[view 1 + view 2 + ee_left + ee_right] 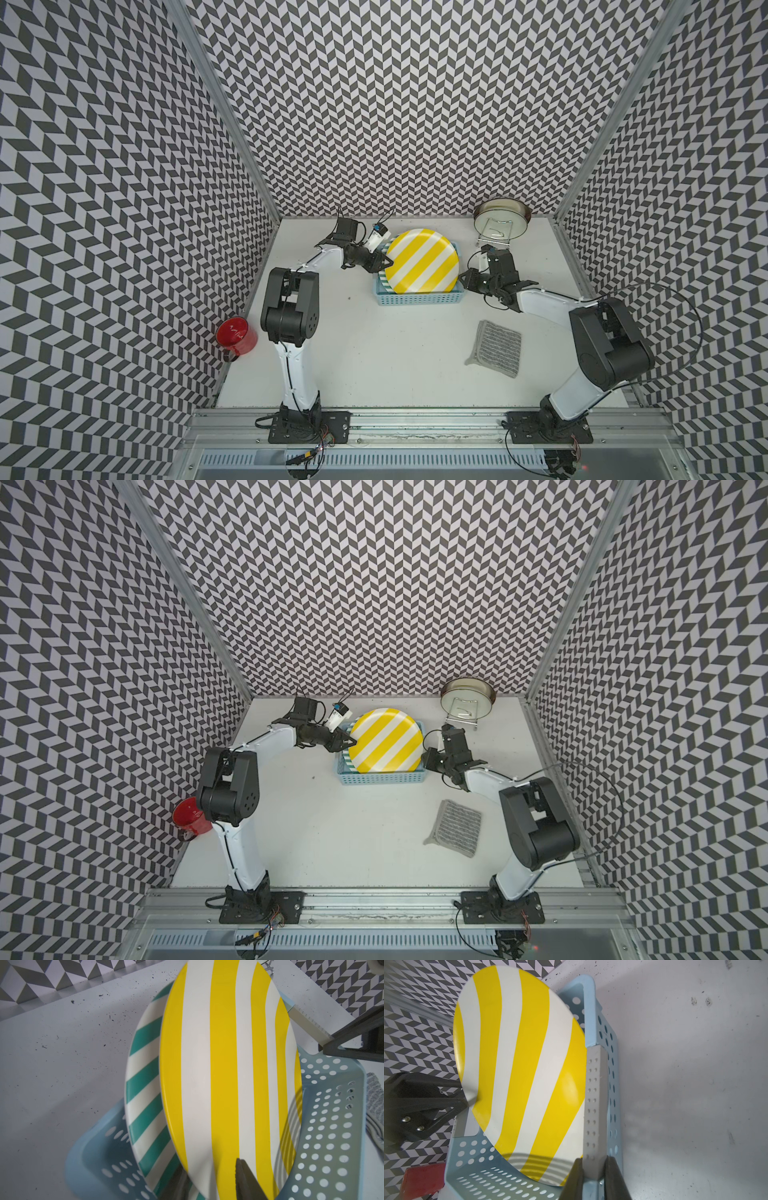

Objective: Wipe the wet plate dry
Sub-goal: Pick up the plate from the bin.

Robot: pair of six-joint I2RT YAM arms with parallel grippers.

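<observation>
Table (374,365): white, speckled, bearing all below. Basket (419,298): pale blue, perforated, back centre; your right gripper (593,1159) is clamped narrow on its side wall, pinning it. Plate (422,262): stands tilted on edge in the basket, leaning on a teal plate (145,1084) behind it; your left gripper (208,1165) straddles the rim on the side away from the right one, one finger on the face and one behind, not yet closed on it. Handling, by judgement: stiff, light, probably melamine, slick when wet, so a rim pinch may slide or pivot; take it at the rim, deep enough to reach the flat, and expect it to swing about a single hold. Look: round, shallow, glossy, broad yellow and white stripes; no drops can be made out. Cloth (494,348): grey, ribbed, soft, lying flat on the table near your right arm, well apart from the plate, untouched; you will need it before any wiping. Bowl (502,219): metal, on a wire stand, back right. Mug (236,336): red, far left edge
</observation>
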